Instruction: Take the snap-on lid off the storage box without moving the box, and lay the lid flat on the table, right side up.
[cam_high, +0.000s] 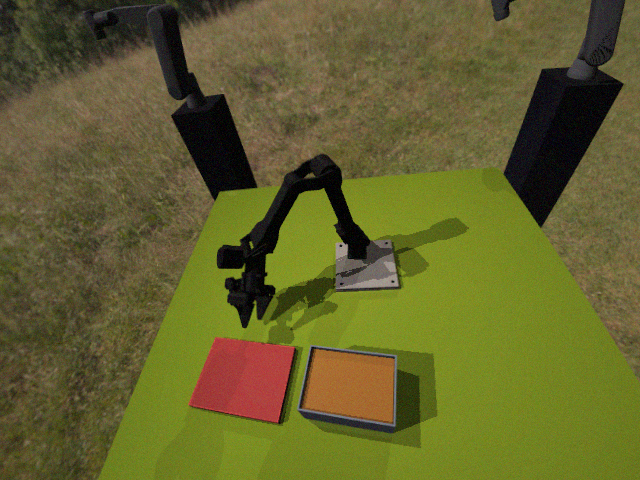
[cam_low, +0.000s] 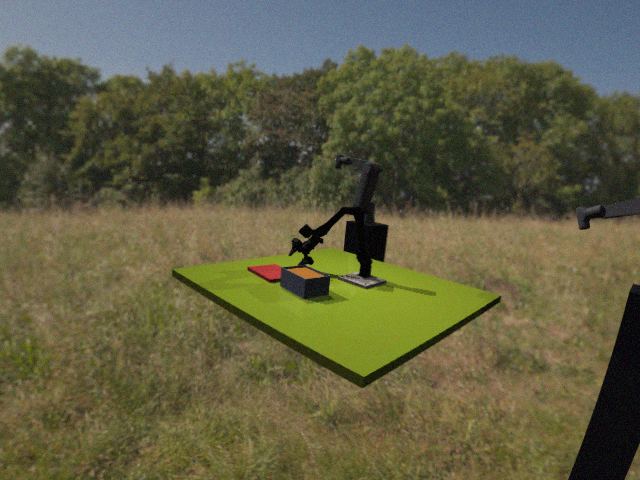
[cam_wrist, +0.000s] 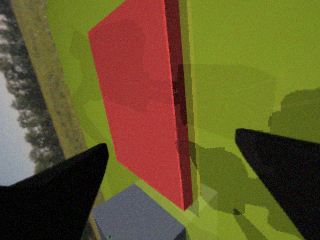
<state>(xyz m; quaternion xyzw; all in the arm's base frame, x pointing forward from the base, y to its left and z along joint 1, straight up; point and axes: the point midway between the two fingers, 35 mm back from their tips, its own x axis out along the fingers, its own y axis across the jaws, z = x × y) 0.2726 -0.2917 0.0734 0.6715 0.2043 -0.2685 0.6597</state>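
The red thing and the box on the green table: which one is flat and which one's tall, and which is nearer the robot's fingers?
The red lid is flat and nearer; the open box stands taller.

Kinda dim and grainy tbh, trees soft, and the arm (cam_high: 279, 206) (cam_low: 330, 222) throws shadows across the desk (cam_high: 465, 320) (cam_low: 392, 320) (cam_wrist: 230, 40).
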